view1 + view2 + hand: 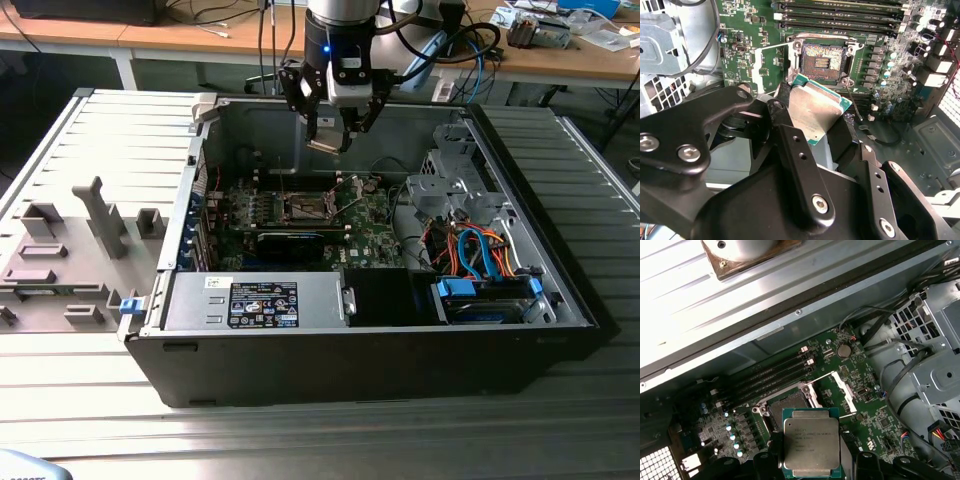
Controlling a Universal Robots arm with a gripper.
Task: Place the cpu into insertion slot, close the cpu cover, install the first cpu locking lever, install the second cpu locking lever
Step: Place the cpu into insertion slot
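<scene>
The gripper is clamped on the chip; the chip hangs above the open socket in the green board.

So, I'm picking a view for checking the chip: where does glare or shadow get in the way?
Second wrist view: glare whitens the cpu. First wrist view: cpu evenly lit, table behind glaring. Exterior view: insertion slot in shade.

cpu: top face dull silvery metal, faintly brushed, soft reflections; green rim.
Gripper: black, satin, smooth; bright metal screws.
Circuit board: green, slightly glossy.
Insertion slot: glinting gold-toned contacts, silvery metal frame.
Computer case: bare grey sheet metal, matt.
Table: ribbed metal, brushed sheen.
Fixture tray, exterior view's left: matt grey plastic.
</scene>
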